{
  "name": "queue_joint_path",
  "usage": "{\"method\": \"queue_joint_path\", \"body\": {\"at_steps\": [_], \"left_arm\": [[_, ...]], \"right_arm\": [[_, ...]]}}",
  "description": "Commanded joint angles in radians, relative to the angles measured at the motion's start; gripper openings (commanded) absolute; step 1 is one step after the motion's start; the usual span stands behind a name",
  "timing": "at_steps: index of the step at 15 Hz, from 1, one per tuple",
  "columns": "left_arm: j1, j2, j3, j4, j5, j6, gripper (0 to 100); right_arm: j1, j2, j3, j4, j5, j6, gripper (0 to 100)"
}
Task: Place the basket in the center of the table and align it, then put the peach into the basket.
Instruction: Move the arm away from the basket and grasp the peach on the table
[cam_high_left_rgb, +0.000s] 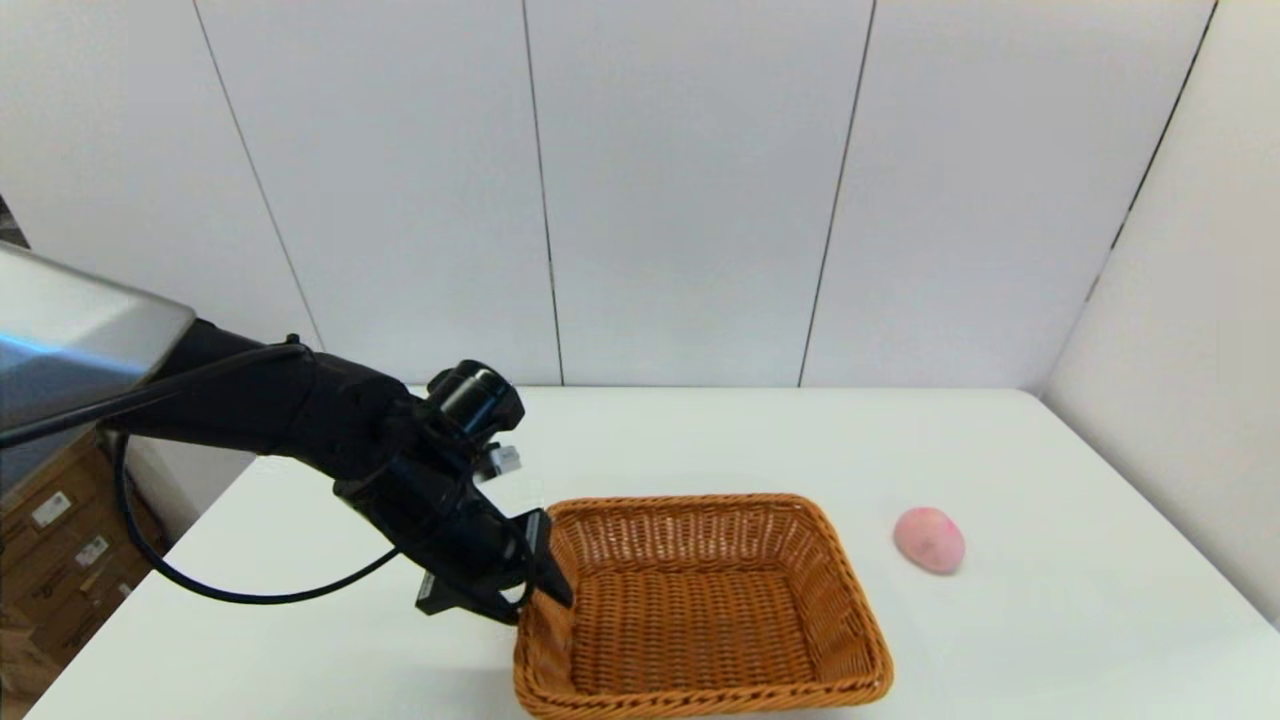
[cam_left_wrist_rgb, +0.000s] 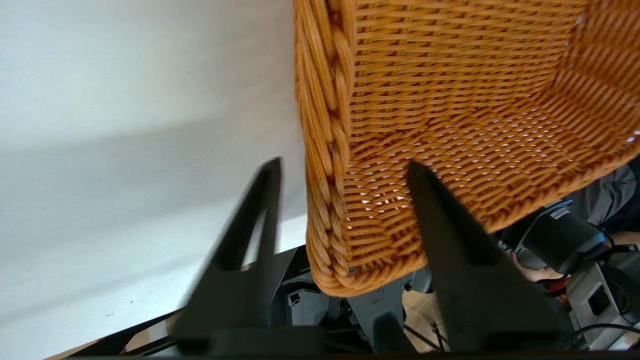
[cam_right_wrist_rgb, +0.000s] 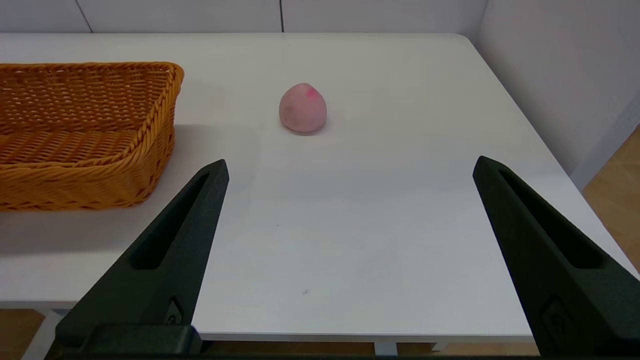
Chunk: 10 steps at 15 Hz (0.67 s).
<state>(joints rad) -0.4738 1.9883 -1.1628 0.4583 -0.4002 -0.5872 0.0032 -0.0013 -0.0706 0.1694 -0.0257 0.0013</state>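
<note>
Orange-brown wicker fills the lower middle of the head view: the basket (cam_high_left_rgb: 700, 610) sits on the white table (cam_high_left_rgb: 1050, 640), its near rim close to the bottom edge of the frame, its long sides running roughly left to right. Nothing lies inside it; only the woven floor and flared walls show.

From the left of the frame the black left arm reaches in, and the left gripper (cam_high_left_rgb: 545, 575) straddles the basket's left wall near its middle. In the left wrist view (cam_left_wrist_rgb: 345, 170) the braided rim passes between the two black fingers, one finger (cam_left_wrist_rgb: 260, 210) outside over the table and the other over the woven inside. A gap shows between each finger and the wicker, so the claw is parted around the wall and not pinching it.

To the right of the basket, well apart from it, the pink peach (cam_high_left_rgb: 930, 540) rests on the bare tabletop in the right-middle of the head view.

In the right wrist view the right gripper (cam_right_wrist_rgb: 350, 170) hangs low near the table's front edge, its fingers spread wide with nothing between them. The peach (cam_right_wrist_rgb: 302, 108) lies beyond them in the upper middle of that frame, and the basket's end (cam_right_wrist_rgb: 85, 135) shows at the left edge.
</note>
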Motion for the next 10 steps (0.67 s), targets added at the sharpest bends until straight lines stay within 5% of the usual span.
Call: {"method": "queue_joint_path", "body": {"at_steps": [1,7,10], "left_arm": [[0.067,-0.088,-0.014,0.008,0.073,0.012,100],[0.396,-0.444,-0.018,0.229,0.32,0.357,100],[0.466,-0.655,0.074,0.272,0.408,0.391,100]], "right_arm": [[0.0,0.001,0.0,0.001,0.0,0.0,100],[0.0,0.001,0.0,0.001,0.0,0.0,100],[0.0,0.001,0.0,0.002,0.0,0.0,100]]}}
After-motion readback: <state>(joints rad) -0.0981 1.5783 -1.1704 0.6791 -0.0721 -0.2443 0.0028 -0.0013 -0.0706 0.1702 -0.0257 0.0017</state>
